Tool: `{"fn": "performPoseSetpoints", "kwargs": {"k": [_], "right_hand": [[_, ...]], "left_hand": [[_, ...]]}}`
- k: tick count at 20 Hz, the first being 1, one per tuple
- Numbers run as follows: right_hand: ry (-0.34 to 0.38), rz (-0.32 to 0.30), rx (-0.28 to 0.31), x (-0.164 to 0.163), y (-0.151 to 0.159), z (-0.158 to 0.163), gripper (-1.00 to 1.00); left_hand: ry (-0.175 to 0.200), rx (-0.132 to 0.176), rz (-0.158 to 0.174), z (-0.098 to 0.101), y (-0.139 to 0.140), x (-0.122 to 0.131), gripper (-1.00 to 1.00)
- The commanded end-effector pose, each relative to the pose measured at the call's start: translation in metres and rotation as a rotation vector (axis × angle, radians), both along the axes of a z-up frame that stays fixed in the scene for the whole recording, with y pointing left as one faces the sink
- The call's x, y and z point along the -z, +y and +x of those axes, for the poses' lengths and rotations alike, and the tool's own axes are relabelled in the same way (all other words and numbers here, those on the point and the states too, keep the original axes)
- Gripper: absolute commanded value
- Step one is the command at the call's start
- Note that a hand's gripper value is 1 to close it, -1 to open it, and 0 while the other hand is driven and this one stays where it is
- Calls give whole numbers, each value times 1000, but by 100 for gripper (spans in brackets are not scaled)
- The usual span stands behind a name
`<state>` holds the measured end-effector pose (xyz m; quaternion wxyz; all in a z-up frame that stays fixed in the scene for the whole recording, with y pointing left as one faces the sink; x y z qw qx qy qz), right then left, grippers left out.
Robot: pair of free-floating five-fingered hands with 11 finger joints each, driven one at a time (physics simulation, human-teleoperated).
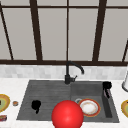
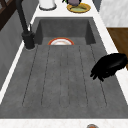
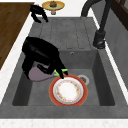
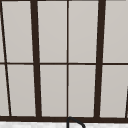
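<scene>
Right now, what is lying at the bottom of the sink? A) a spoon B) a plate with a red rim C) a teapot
B: a red-rimmed white plate lies flat in the sink basin, beside the right hand gripping an eggplant.

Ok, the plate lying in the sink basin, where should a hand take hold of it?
By its orange rim, from above: the plate lies flat on the basin floor, so only the edge offers a pinch. Probably the side away from the faucet, since the right hand holding the eggplant crowds the opposite edge.
</scene>
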<state>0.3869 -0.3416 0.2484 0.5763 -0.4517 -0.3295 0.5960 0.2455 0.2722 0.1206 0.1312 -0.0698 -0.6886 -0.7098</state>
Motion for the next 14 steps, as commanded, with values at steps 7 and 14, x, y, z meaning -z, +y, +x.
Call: {"fn": "performPoseSetpoints", "kwargs": {"k": [7, 14], "right_hand": [[-34, 14, 6, -57, -53, -41, 100], [-32, 27, 5, -71, -99, -66, 100]], "left_hand": [[0, 0, 0, 0, 0, 0, 0], [0, 0, 0, 0, 0, 0, 0]]}}
